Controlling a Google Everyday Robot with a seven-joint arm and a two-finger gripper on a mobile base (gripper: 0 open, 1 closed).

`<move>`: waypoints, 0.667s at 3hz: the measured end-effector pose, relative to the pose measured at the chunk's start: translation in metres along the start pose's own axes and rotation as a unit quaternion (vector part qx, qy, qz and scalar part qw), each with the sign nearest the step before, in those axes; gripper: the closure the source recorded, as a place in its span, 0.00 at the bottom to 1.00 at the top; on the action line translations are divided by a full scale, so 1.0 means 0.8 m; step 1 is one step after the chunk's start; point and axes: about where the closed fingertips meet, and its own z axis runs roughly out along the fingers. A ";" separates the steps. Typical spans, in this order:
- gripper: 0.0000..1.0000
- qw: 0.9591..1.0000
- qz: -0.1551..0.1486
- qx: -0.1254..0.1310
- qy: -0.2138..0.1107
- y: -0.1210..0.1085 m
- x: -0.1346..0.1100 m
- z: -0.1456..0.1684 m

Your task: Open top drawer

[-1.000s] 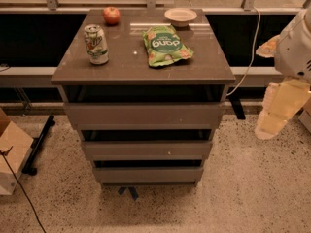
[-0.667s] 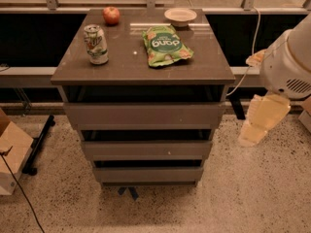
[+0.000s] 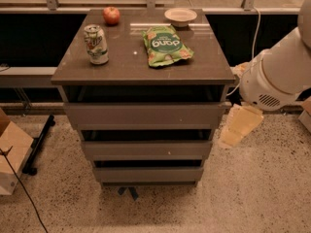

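The top drawer [image 3: 145, 114] is plain grey, like the two fronts [image 3: 146, 149] below it. At its 3 o'clock sits the gripper [image 3: 240, 125], pale cream-yellow, under a white arm [image 3: 279, 72]. On the glossy brown-grey cabinet top [image 3: 126, 64] are a red apple [image 3: 111, 15] at 11 o'clock, a green-and-white can [image 3: 96, 43] at 9, a green bag [image 3: 166, 45] with white lettering near centre and an off-white bowl [image 3: 181, 16] at 1. The floor [image 3: 262, 188] is beige with dark speckles.

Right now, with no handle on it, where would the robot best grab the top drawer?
Probably the upper edge of the top drawer, hooked from the front: the dark gap above it leaves room. The claw hangs right of the cabinet, beside that drawer.
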 end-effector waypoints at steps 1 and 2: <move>0.00 1.000 0.014 0.010 -0.006 0.004 -0.004 0.042; 0.00 0.999 0.029 0.012 -0.027 0.009 -0.009 0.091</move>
